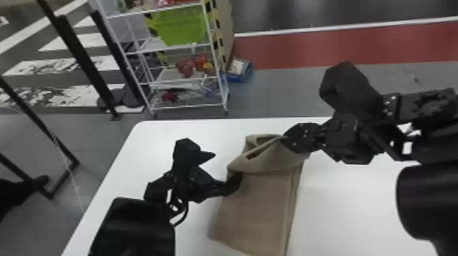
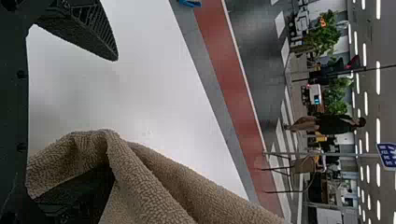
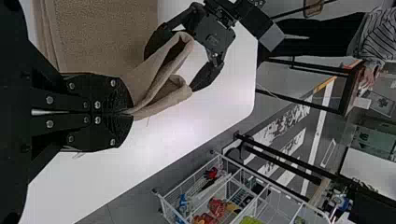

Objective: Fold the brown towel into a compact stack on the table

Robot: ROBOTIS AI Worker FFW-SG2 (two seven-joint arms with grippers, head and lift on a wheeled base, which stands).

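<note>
On white table (image 1: 163, 132), brown towel (image 1: 255, 207), part-folded.
Toward the table's far edge, raised end pinched in right gripper (image 3: 130, 113), tucked partly around wide-spread left gripper (image 1: 227, 165); seemingly layered lengthwise already, compact stack left to make.

A towel (image 1: 255, 207) lies on a table (image 1: 344, 218), lower center in the head view. Behind, upper left of center, a rack (image 1: 191, 107) holds a bin (image 1: 182, 27); right of it, what appears to be a tray (image 1: 242, 78) sits on the floor (image 1: 283, 93).
</note>
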